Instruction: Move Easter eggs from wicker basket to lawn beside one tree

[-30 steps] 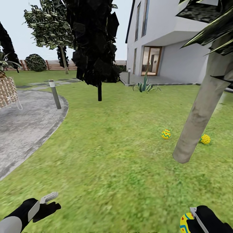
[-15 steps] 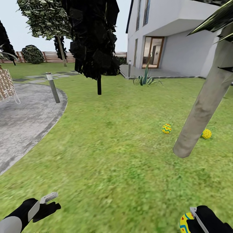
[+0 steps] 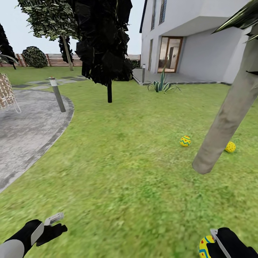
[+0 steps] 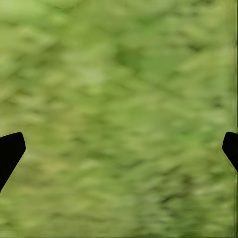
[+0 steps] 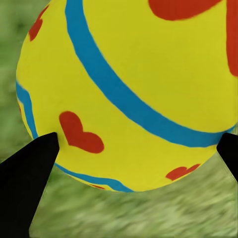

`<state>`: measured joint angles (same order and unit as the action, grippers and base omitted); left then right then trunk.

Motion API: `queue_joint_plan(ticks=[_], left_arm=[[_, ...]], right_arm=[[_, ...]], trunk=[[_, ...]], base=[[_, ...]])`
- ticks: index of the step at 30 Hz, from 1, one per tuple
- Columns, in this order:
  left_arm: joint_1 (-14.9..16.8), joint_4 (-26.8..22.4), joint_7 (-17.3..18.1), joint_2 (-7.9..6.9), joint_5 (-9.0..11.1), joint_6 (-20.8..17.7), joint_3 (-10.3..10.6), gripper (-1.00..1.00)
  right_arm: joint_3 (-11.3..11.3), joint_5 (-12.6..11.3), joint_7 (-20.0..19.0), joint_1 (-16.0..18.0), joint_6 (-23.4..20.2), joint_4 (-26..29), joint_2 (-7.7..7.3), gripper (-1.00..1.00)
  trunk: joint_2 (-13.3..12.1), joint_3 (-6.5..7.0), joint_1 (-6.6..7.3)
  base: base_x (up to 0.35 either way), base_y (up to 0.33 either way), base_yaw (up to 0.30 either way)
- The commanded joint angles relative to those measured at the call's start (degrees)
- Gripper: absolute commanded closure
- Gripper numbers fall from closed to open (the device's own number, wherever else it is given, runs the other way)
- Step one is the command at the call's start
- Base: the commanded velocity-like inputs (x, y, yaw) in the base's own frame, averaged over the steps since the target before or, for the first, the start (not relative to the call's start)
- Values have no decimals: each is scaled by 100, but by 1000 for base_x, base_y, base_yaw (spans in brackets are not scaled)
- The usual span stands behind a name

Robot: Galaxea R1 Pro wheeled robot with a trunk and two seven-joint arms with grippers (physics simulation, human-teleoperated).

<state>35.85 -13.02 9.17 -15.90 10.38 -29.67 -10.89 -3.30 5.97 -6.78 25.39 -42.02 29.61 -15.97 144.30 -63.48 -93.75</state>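
Head view: two Easter eggs (image 3: pixel 185 141) (image 3: pixel 230 147) lie on the lawn (image 3: pixel 125 161) either side of the pale tree (image 3: pixel 229 111) trunk. The left gripper (image 3: pixel 55 223) hangs empty; the right gripper (image 3: pixel 212 245) carries a third egg (image 3: pixel 205 247).

Left wrist view: both fingers (image 4: pixel 10 151) spread wide over blurred grass.

Right wrist view: fingers (image 5: pixel 34 168) clasp the egg's (image 5: pixel 134 89) sides, revealing blue bands and red hearts.

- Green mottled lawn (image 3: pixel 136 172), across most of the frame.
- Two Easter eggs on it at right of centre: zigzag egg (image 3: pixel 185 141), dotted egg (image 3: pixel 230 147).
- Pale tree trunk (image 3: pixel 224 123) standing between them.
- Grey paved patio (image 3: pixel 25 125) bordering at left.
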Motion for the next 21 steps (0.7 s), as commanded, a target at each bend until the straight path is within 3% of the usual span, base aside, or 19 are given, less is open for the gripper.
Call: queue_joint_plan(ticks=[1, 10, 21], left_arm=[[1, -8, -3, -1, 50, -39, -8, -100], [1, -8, -3, -1, 43, -39, -8, -100], [1, -8, -3, -1, 48, -39, -7, -100]], right_arm=[[-30, 61, -51, 1, -25, 10, 2, 100], [-31, 53, -51, 1, -22, 10, 1, 100], [-22, 62, -51, 1, -23, 10, 6, 100]], trunk=[[2, -5, -2], [2, -5, -2], [2, -5, -2]], base=[[298, 0, 0], [324, -8, 0], [326, -102, 0]])
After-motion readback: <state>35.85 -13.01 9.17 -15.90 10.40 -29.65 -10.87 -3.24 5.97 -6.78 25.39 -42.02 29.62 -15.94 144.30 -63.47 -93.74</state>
